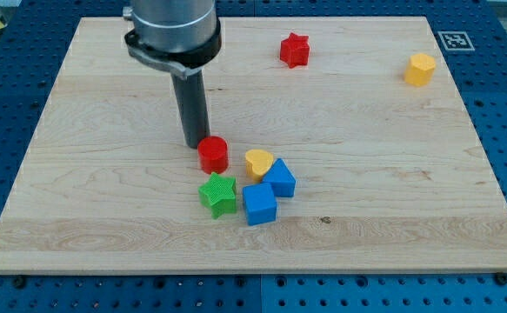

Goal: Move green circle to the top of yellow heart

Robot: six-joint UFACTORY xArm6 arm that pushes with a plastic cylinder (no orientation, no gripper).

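One camera only; no second view to compare. It looks from the near long edge of the wooden board (79,217), above it and tilted down, facing across toward the far edge. The board narrows toward the view's top. All four edges fall inside the frame, with blue perforated table (505,130) showing around them. The arm's housing (170,26) is cut off at the top.

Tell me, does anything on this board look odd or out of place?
Nothing is broken or spilled. One oddity: the task names a green circle, yet the only green block is a green star. My tip sits beside the red cylinder, left of the yellow heart.
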